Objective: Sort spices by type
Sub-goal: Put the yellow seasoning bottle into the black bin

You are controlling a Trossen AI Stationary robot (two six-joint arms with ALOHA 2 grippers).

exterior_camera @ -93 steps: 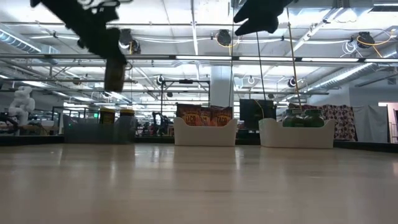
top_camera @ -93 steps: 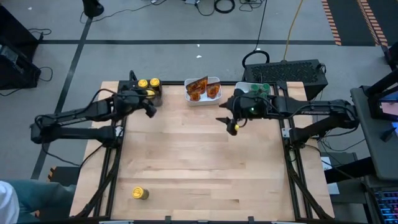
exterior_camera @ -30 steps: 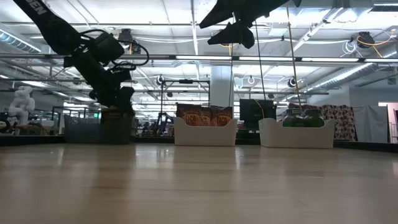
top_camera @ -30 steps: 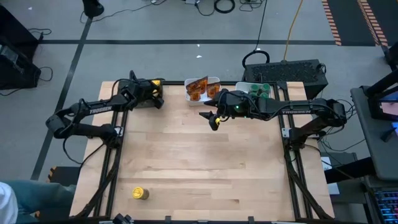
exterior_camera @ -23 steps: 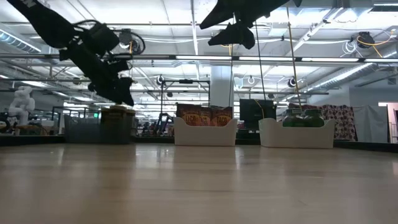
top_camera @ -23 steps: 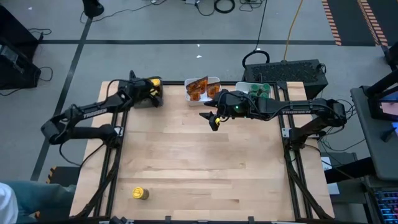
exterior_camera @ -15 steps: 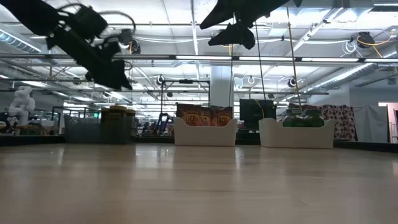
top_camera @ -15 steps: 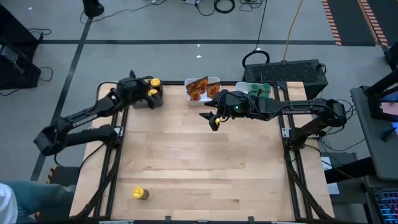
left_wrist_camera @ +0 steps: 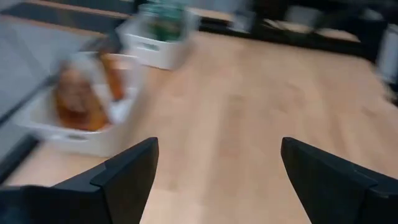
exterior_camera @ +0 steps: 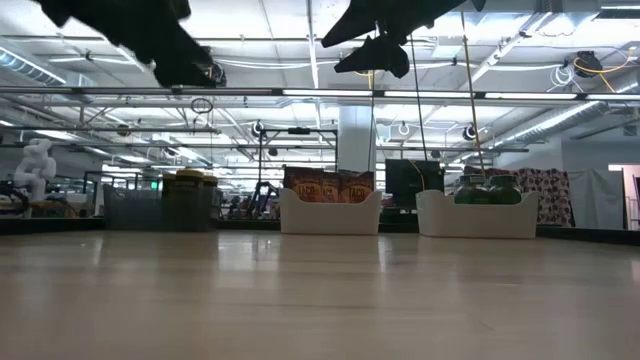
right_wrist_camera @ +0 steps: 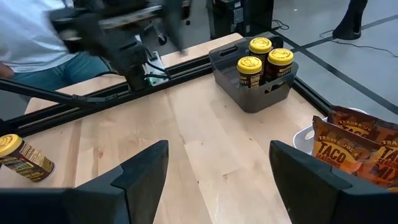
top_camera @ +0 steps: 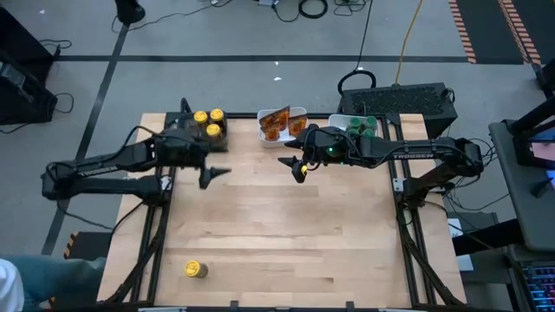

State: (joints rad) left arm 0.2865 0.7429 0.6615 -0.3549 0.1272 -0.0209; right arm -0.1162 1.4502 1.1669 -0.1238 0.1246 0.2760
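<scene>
My left gripper [top_camera: 214,175] had pulled back from the grey tray [top_camera: 208,135] onto open worktop [top_camera: 277,234], fingers spread wide and empty. Three yellow-lidded jars [top_camera: 207,121] stood upright in that tray behind the fingers; a fourth yellow-lidded jar [top_camera: 195,269] stood upright well apart, near the front edge. My right gripper [top_camera: 297,169] hung open, holding nothing, just short of the foil packets [top_camera: 282,123].

We see three yellow-lidded jars [top_camera: 207,122] upright in the grey tray, a fourth [top_camera: 195,269] standing alone near the worktop's front, packets [top_camera: 283,123] and green-lidded jars [top_camera: 362,125] in white trays.
</scene>
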